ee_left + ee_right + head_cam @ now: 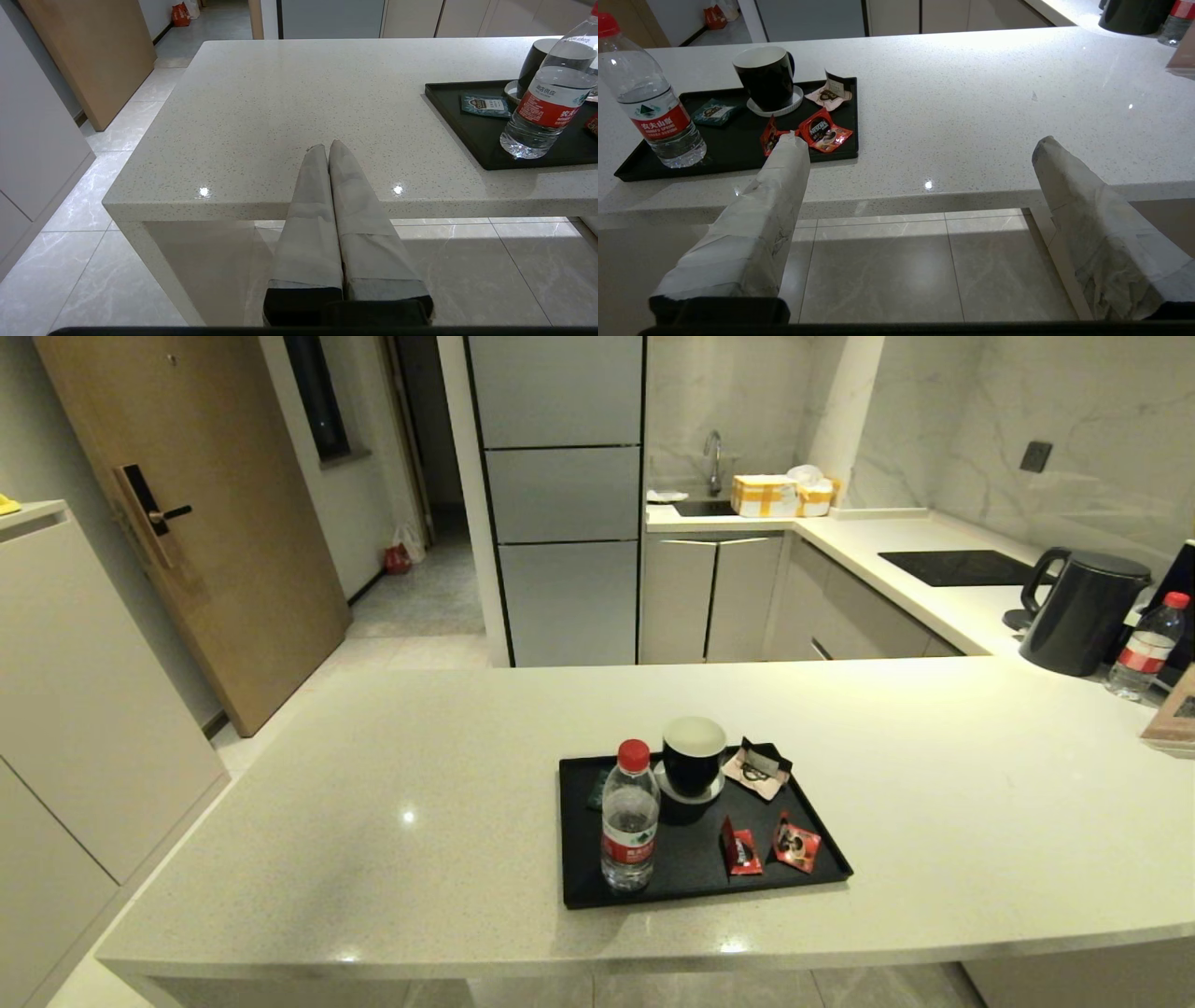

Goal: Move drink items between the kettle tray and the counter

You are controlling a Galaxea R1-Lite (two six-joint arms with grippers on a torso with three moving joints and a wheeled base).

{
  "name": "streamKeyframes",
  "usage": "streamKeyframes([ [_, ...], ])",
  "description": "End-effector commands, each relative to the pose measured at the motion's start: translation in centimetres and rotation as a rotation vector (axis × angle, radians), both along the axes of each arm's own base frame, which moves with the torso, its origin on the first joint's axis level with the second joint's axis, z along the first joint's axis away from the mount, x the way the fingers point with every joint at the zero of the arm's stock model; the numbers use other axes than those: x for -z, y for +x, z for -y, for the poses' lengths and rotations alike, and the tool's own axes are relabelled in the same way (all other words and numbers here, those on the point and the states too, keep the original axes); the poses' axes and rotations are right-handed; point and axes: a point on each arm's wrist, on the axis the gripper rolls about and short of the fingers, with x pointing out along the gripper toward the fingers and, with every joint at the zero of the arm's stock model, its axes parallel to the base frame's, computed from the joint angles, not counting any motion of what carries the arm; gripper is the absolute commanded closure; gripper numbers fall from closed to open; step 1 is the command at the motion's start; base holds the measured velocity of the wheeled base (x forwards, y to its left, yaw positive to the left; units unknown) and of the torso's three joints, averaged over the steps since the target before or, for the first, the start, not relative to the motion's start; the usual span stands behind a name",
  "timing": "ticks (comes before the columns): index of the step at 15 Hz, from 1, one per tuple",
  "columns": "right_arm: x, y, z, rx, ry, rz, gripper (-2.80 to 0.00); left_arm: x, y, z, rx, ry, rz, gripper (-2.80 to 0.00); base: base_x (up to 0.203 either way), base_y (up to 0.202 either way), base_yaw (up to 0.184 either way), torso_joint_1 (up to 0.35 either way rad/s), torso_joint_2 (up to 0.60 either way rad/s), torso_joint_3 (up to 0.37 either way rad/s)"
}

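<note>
Left hand (pixel 329 148): I saw it off the near edge of the desk, out over the floor, its two wrapped fingers (pixel 310 210) pressed together and holding nothing.
Desk (pixel 392 775): I saw a broad, glossy, off-white speckled stone top, bare on its left side.
Water bottle (pixel 630 817): it stood upright in the near left part of the tray, clear, with a red cap and a red label.
Teal sachet (pixel 484 104): it lay flat on the tray floor just behind the bottle, near the tray's left rim.
Kettle tray (pixel 695 889): I saw a shallow black rectangle with a low rim, resting on the middle of the desk.
Cup (pixel 693 756): black outside and white inside, it stood on a small white saucer (pixel 796 101) at the back of the tray.
Pale sachet (pixel 758 768): it lay at the tray's far right corner, its dark top edge leaning on the rim.
Drink items: both red foil sachets sat inside the tray's near right corner, side by side; the left one (pixel 741 848) stood tilted on edge, and the right one (pixel 796 843) lay nearly flat.
Right hand (pixel 920 144): I saw it above and before the desk's near edge, fingers (pixel 777 205) spread wide and empty.
Kettle (pixel 1083 611): dark grey, it stood far right on the back counter, with a second bottle (pixel 1146 649) just beside it.
</note>
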Motion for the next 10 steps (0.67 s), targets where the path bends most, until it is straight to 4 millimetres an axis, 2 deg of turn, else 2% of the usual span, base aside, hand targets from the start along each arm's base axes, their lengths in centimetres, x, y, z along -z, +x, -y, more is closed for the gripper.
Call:
streamKeyframes([
  [1,0.04,0.03,0.00,0.000,0.000,-0.005,-2.80,0.00,0.00,0.00,-0.001,0.000,0.000,0.00,0.000,0.000,0.000,0.000,0.00,0.000],
  [10,0.04,0.03,0.00,0.000,0.000,-0.004,-2.80,0.00,0.00,0.00,-0.001,0.001,0.000,0.00,0.000,0.000,0.000,0.000,0.00,0.000],
])
